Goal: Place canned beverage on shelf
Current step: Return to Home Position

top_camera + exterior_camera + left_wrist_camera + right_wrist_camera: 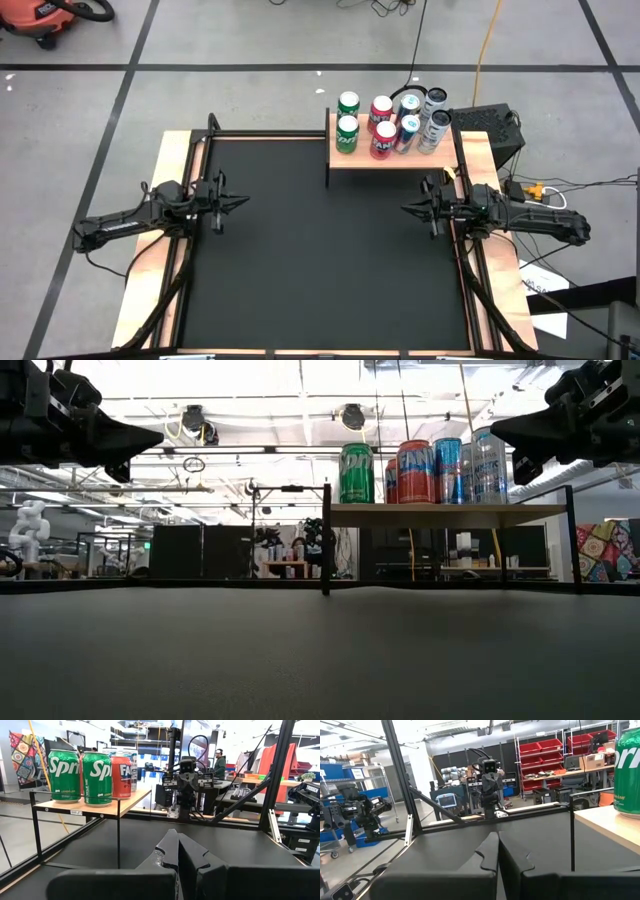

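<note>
**Eight cans up, both arms parked wide**

And there it is: the small light-brown wooden shelf on thin black posts stands at the far edge of the black tabletop, right of centre, and it looks full. Upright on it, two deep, stand the green cans, the red cans, the blue cans and the white-blue cans. They run pair beside pair along the board's long axis, which lies across the tabletop from one arm's side to the other's.

The left gripper hangs near the left edge and the right gripper near the right, tips facing each other. The right one is plainly nearer: the shelf lies just beyond it and slightly inward. From the left one it is well apart, across the mat.

Each wrist view shows its fingers pressed together with nothing between them, and the right fingers are just the same.

From above you get the double rows. The low view hides most of the back row and shows four cans in line, yet it alone tells that both grippers float clear of the tabletop, about level with the cans. I see no can off the shelf, so I'd call the placing done and the homing as good as finished.
</note>
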